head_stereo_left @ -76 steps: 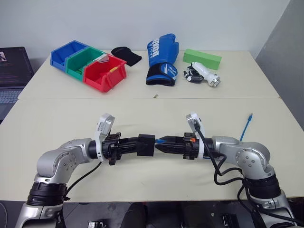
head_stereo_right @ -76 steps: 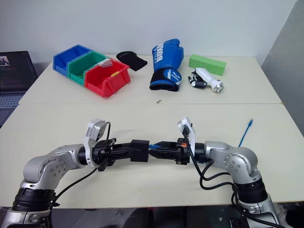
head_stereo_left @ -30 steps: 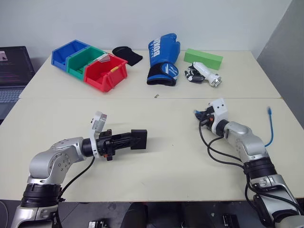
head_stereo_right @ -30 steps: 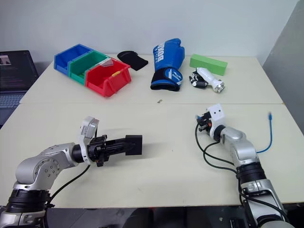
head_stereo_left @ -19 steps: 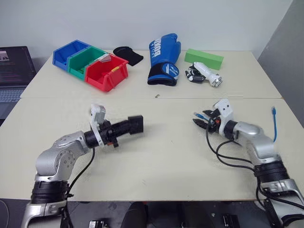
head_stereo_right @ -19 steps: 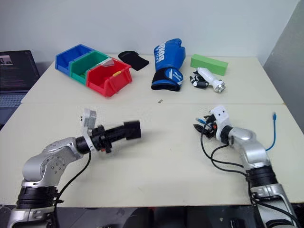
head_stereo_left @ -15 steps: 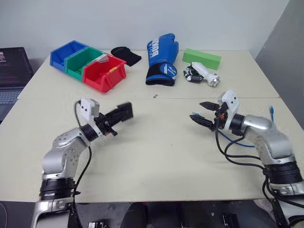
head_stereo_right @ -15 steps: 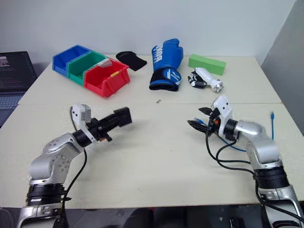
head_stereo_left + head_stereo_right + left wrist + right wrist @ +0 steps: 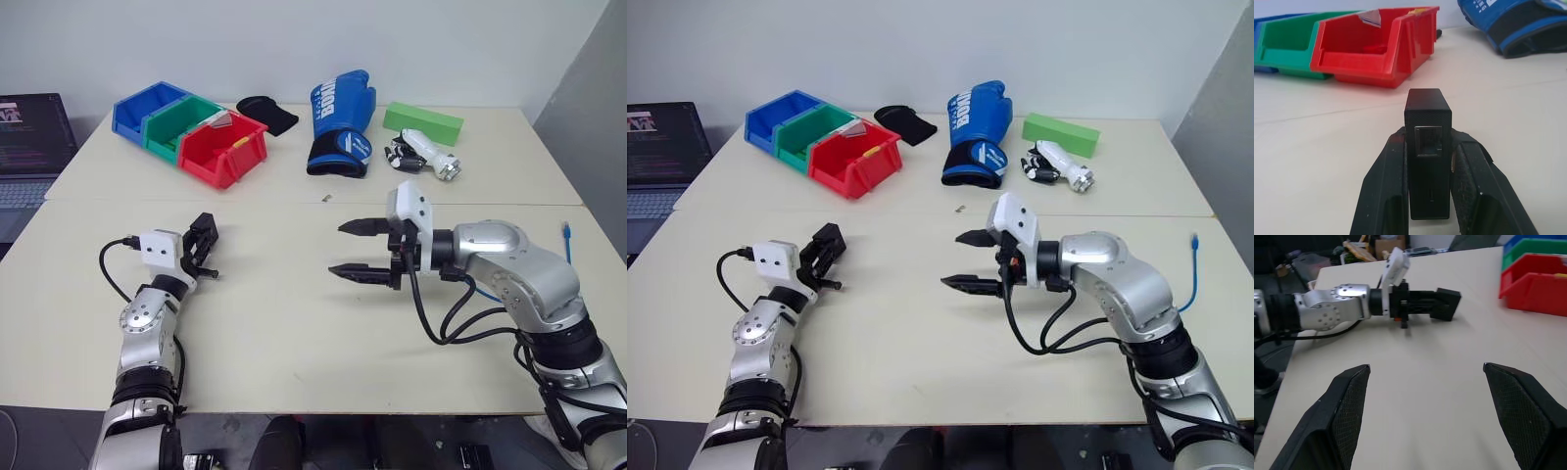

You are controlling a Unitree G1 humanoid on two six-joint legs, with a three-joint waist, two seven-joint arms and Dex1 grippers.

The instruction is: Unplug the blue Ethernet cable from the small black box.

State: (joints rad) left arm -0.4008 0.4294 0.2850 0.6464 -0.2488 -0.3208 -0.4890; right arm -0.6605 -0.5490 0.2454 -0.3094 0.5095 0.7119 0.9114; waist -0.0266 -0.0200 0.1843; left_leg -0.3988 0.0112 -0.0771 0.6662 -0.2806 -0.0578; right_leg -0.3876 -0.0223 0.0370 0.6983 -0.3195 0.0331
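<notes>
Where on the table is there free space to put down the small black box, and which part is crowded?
Free: the wide near patch between the left tool, shut on the small black box, and the open right tool, and the bare table in front of both. Crowded: the far edge, with red bin, boxing glove and green block. The blue Ethernet cable lies at the right edge.

Two silver-grey metal arms with rounded joint housings and black banded collars. A white box-shaped camera module sits on each wrist. Loose black cables loop beside both forearms. The left gripper [image 9: 203, 246] and right gripper [image 9: 355, 249] have black fingers [image 9: 1347, 404], tapered, with finely textured inner pads.
</notes>
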